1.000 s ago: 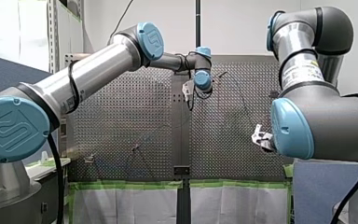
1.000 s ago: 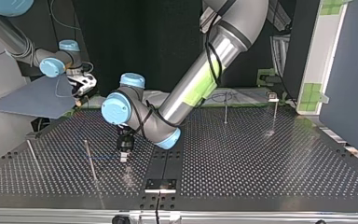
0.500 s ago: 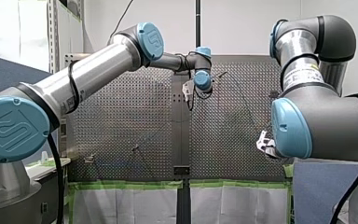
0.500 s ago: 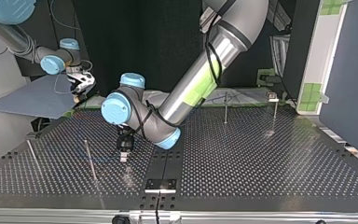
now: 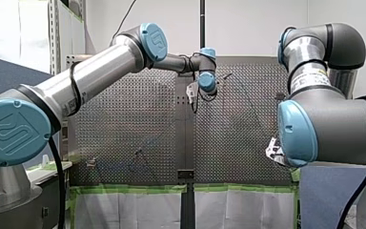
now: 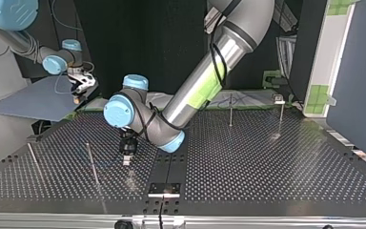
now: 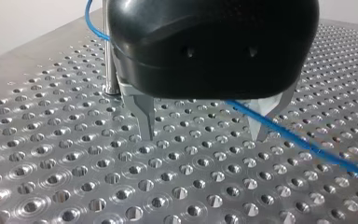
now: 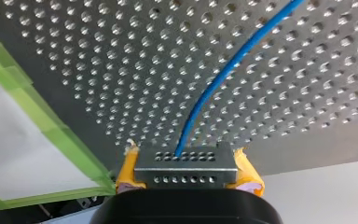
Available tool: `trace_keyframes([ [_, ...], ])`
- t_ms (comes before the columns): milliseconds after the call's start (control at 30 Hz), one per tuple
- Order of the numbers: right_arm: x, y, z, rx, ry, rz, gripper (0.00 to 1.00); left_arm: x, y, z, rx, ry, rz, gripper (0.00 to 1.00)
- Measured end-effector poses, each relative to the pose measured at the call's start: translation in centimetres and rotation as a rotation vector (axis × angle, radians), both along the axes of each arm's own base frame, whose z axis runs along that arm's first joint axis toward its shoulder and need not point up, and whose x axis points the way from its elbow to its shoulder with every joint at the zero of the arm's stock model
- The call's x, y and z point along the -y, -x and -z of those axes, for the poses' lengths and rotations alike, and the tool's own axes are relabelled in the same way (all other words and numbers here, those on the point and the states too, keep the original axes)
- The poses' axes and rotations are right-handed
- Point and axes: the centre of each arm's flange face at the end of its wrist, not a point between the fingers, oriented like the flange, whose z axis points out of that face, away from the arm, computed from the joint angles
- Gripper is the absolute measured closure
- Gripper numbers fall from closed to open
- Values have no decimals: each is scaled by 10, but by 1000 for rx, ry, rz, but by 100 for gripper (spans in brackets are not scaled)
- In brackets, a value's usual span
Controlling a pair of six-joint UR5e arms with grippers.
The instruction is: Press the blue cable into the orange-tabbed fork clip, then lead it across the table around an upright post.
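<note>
The wrist views show the cable [image 7: 317, 147] best. In the left wrist view it runs from a post [image 7: 107, 51] between the left gripper's [image 7: 203, 133] spread metal fingers, low over the table [image 7: 74, 163]. In the right wrist view the yellow-padded right gripper [image 8: 186, 157] is clamped on it. The top view shows four posts. The right arm's label [image 5: 310, 74] is unreadable.

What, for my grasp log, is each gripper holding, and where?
My right gripper holds the blue cable at a stretch hidden in its jaws; my left gripper is open, holding nothing.
</note>
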Motion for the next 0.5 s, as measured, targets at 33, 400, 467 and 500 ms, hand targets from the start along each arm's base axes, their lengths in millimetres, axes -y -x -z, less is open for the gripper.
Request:
trace_keyframes([
  [33, 0, 0, 4, 1, -4, 0, 100, 0, 0, 0, -1, -1, 0, 0],
  [400, 3, 1, 45, 1, -45, 1, 100, -2, 0, 1, -8, -6, 0, 0],
  [467, 3, 1, 48, -1, -45, 2, 100, -1, 1, 1, -11, -7, 1, 0],
  [500, 4, 2, 50, -2, -45, 3, 100, -1, 1, 2, -13, -8, 2, 0],
])
